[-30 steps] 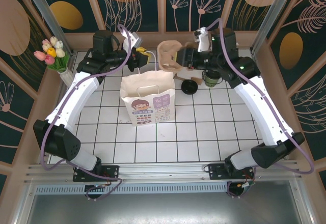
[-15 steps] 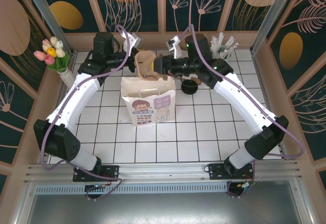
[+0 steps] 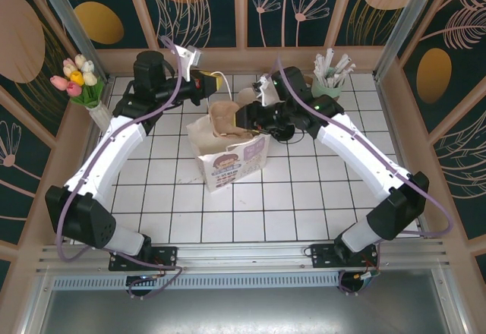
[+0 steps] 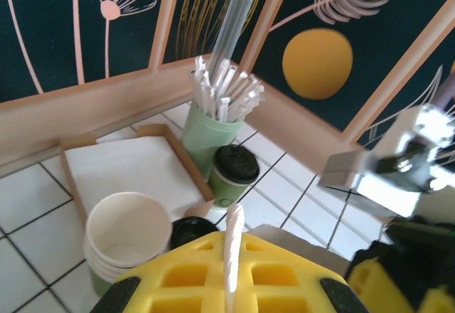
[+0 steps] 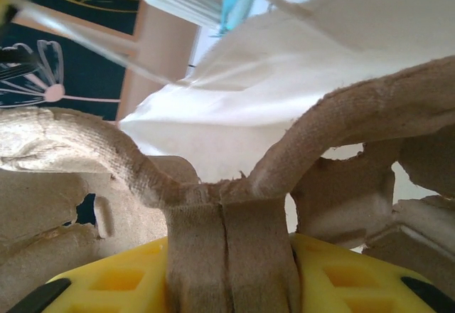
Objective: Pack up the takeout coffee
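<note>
The takeout coffee (image 4: 233,174), a small dark-green cup with a black lid, stands on the tiles beside the mint-green cup of straws (image 4: 213,124). My left gripper (image 4: 232,260) is shut on the white twisted handle (image 4: 233,231) of the white paper bag (image 3: 231,159), which stands tilted mid-table. In the top view the left gripper (image 3: 208,83) sits behind the bag. My right gripper (image 5: 229,256) is shut on the middle rib of a brown pulp cup carrier (image 5: 227,220). It holds that carrier (image 3: 225,119) over the bag's open mouth, and the right gripper (image 3: 250,115) is just right of it.
A stack of cream-white cups (image 4: 128,231) and a loose black lid (image 4: 190,229) sit near a tray of napkins (image 4: 124,167). The straw cup (image 3: 328,76) stands at the back right. A tulip vase (image 3: 80,83) is at the left wall. Wooden walls ring the table.
The left gripper shut on the bag's handle, and the bag tilted. The right arm swung the cup carrier left and brought it down to the bag's mouth.
</note>
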